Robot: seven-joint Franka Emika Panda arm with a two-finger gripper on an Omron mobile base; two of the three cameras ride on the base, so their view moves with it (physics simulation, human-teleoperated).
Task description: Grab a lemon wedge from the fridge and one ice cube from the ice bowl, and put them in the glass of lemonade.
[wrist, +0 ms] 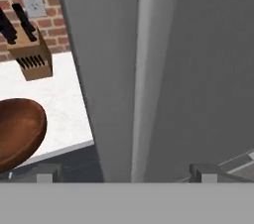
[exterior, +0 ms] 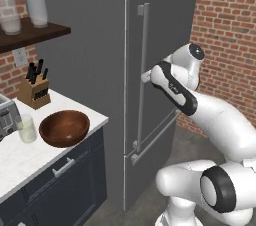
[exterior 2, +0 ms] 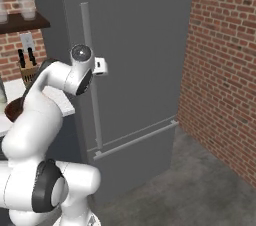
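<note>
From the left base view, the tall dark-grey fridge (exterior: 100, 70) stands shut, its long vertical silver bar handle (exterior: 142, 70) running down the door, and the white arm's gripper (exterior: 146, 76) sits right at that bar. On the white marble desk (exterior: 30, 155) beside it rest the wide reddish-brown wooden ice bowl (exterior: 64, 128) and the short clear glass of lemonade (exterior: 27, 129), near each other; no ice cube can be made out, and any lemon wedge is behind the closed door.

Over to the right base view: the gripper (exterior 2: 101, 65) pokes out just beside the handle (exterior 2: 91, 70), roughly halfway up.

Now the hand view: the pale bar (wrist: 144, 69) runs straight up the middle, the jaws spread wide with one dark fingertip (wrist: 48, 171) either side of it (nicely centred). The bowl (wrist: 17, 131) and a wooden knife block (wrist: 31, 57) sit off to the side.

My read: push in until the bar is well between the fingers, close firmly, then pull along the door's arc, not straight back.
</note>
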